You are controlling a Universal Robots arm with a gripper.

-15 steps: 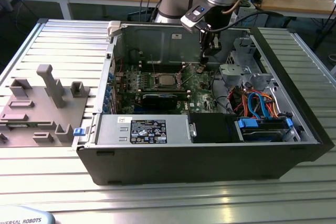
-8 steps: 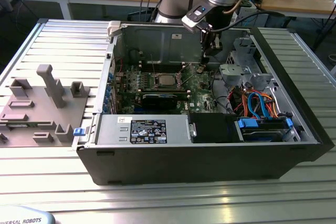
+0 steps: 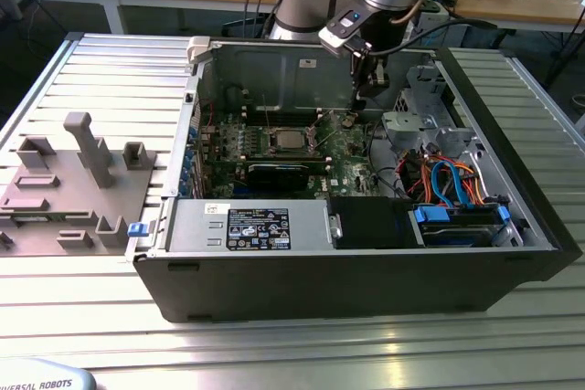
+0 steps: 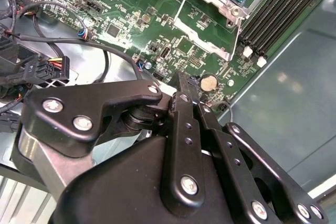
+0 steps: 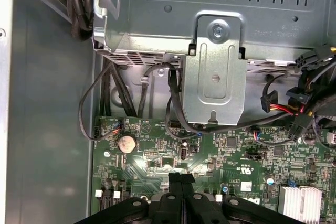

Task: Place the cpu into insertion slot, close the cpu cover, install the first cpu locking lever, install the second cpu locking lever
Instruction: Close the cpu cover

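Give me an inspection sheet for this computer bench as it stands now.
Surface: ribbed metal table, open computer case on it.
Job's things: cpu seated in the insertion slot; cpu cover looks swung open.
Clutter: grey fixture block at the exterior view's left.
Grippers: gripper shut, holding nothing, over the motherboard near a coin cell.
Cables: blue and orange cables in the case; black cables by the drive cage.
Surroundings: wooden benches behind the table.

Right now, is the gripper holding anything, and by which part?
Nothing is held. The gripper has its jaws shut on each other with nothing between them, over the motherboard; the cpu lies apart from it, on that board.
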